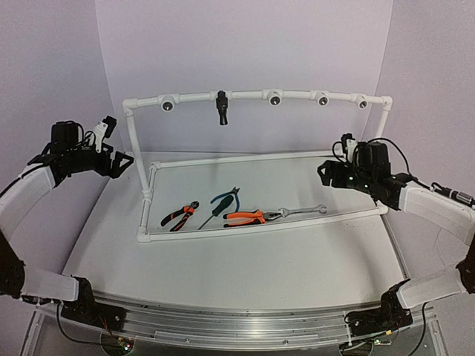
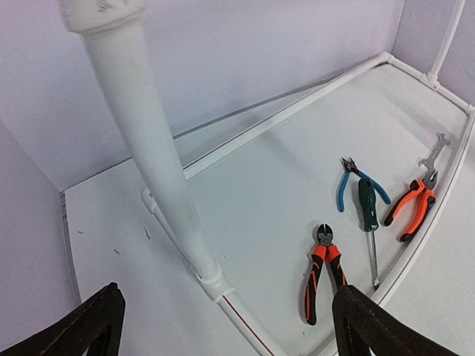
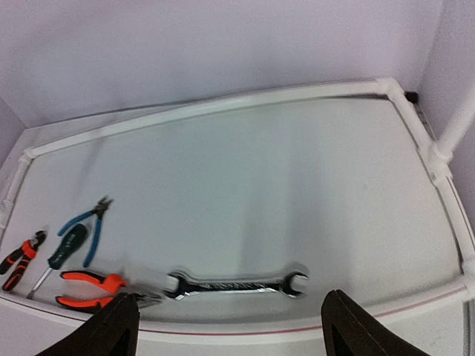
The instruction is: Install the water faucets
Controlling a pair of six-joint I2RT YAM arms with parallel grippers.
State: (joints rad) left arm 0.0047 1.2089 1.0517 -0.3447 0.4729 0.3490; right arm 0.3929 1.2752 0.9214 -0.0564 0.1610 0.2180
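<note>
The small black tap (image 1: 222,108) hangs from the top rail of the white plastic pipe frame (image 1: 297,95). The left gripper (image 2: 230,330) and right gripper (image 3: 234,330) flank the frame, both wide apart and empty. If it is loosely seated, the tap could drop.

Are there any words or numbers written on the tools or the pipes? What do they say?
No words or numbers can be read anywhere.
green screwdriver: faint light marks on the handle, too small and blurred to read.
wrench: any stamp on its shaft is too blurred to read.
white pipe frame: only a thin red line along the bottom pipe, no letters.
</note>
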